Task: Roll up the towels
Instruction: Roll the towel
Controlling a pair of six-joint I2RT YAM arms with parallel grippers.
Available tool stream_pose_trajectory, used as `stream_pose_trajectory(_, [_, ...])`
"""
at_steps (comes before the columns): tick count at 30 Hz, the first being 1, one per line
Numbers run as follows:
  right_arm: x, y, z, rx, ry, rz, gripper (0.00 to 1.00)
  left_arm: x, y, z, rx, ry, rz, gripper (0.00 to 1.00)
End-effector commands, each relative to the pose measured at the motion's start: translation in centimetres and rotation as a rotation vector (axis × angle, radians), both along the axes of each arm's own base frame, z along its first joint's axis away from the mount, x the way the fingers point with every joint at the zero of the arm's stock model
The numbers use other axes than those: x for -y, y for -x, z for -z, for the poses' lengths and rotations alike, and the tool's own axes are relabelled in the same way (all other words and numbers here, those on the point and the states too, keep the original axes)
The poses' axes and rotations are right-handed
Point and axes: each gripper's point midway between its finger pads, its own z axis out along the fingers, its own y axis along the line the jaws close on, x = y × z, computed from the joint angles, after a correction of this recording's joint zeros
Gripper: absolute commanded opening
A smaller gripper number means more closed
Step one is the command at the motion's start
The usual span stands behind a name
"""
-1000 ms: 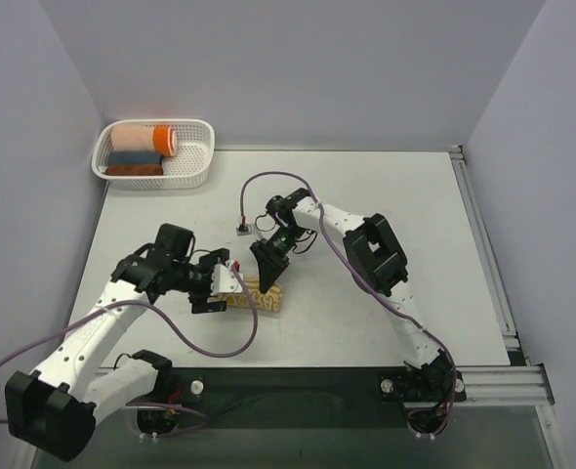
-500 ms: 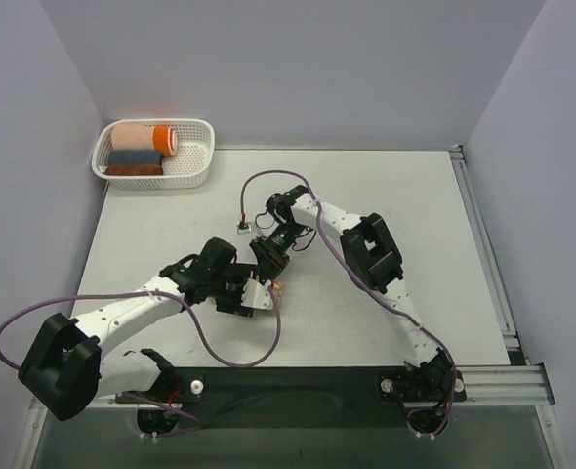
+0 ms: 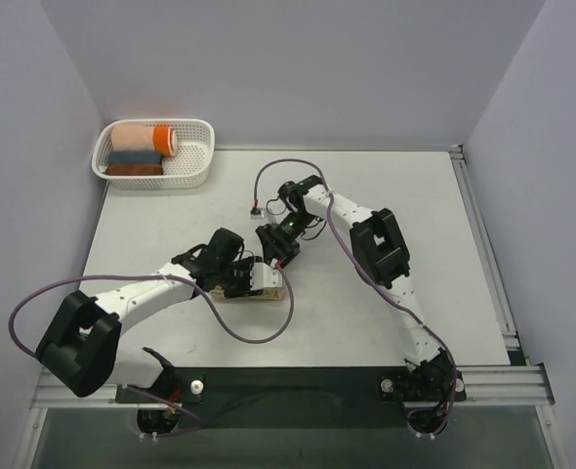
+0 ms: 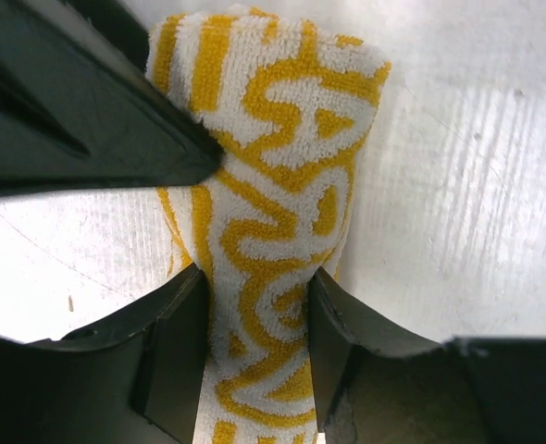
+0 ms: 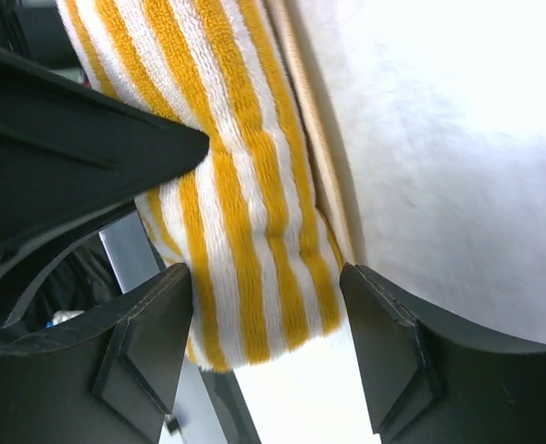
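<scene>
The towel (image 4: 273,185) is a tight roll of yellow and white, lying on the white table in front of the arms. In the top view only a sliver of the towel (image 3: 269,290) shows under the two grippers. My left gripper (image 4: 257,287) is shut on the roll, with both fingers pressed into its sides. My right gripper (image 5: 266,277) stands open round the striped end of the towel (image 5: 227,185): its left finger touches the cloth and its right finger stands apart. From above, the left gripper (image 3: 258,279) comes in from the left and the right gripper (image 3: 278,251) from behind.
A white basket (image 3: 196,172) stands at the back left corner. It holds a peach-and-orange roll (image 3: 144,137), a grey-blue roll (image 3: 134,156) and a reddish-brown roll (image 3: 134,169). Purple cables loop off both arms over the table. A metal rail (image 3: 483,244) runs along the right edge.
My left gripper has swung right onto the rolled towel and closed on it. My right gripper has opened, let go of the roll and drawn back a little.
</scene>
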Motion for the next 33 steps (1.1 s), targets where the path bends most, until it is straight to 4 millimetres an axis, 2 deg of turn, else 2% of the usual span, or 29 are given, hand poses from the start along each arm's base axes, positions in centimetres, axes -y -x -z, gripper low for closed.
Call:
stream_pose_trajectory(1, [1.9, -3.0, -4.1, 0.09, -0.009, 0.11, 0.65, -2.5, 3.0, 3.3, -0.257, -0.067, -0.132, 0.35])
stream_pose_trajectory(2, [2.2, -3.1, -5.2, 0.1, -0.024, 0.129, 0.65, -2.5, 2.8, 3.3, -0.267, -0.058, -0.148, 0.35])
stream_pose_trajectory(3, [2.8, -2.5, -4.9, 0.073, -0.016, 0.142, 0.65, -2.8, 2.5, 3.4, -0.293, -0.049, -0.182, 0.35])
stream_pose_trajectory(4, [3.2, -2.8, -5.8, 0.086, -0.033, 0.172, 0.65, -2.7, 2.1, 3.1, -0.296, -0.036, -0.195, 0.35])
stream_pose_trajectory(6, [4.0, -1.8, -5.3, 0.052, -0.021, 0.187, 0.64, -3.1, 1.6, 3.2, -0.322, -0.025, -0.229, 0.35])
stream_pose_trajectory(8, [4.2, -1.3, -5.9, 0.051, -0.043, 0.19, 0.63, -3.0, 1.2, 3.0, -0.334, -0.012, -0.246, 0.35])
stream_pose_trajectory(10, [4.3, -0.3, -5.7, 0.03, -0.052, 0.192, 0.63, -3.1, 0.8, 3.1, -0.353, -0.005, -0.264, 0.35])
stream_pose_trajectory(13, [3.8, 0.2, -5.8, 0.026, -0.084, 0.204, 0.63, -3.2, 0.9, 3.4, -0.392, 0.0, -0.284, 0.36])
stream_pose_trajectory(14, [3.8, 0.9, -5.2, 0.012, -0.072, 0.205, 0.63, -2.9, 0.9, 3.2, -0.406, 0.013, -0.281, 0.37])
stream_pose_trajectory(18, [3.0, 1.0, -4.6, 0.044, -0.068, 0.196, 0.63, -2.9, 1.0, 3.3, -0.476, 0.029, -0.291, 0.39])
stream_pose_trajectory(27, [1.4, -0.3, -3.7, 0.117, -0.075, 0.199, 0.64, -2.6, 0.6, 3.3, -0.567, 0.069, -0.3, 0.4])
stream_pose_trajectory(33, [0.4, -0.1, -3.2, 0.091, -0.089, 0.179, 0.62, -2.5, 0.4, 3.6, -0.647, 0.084, -0.315, 0.4])
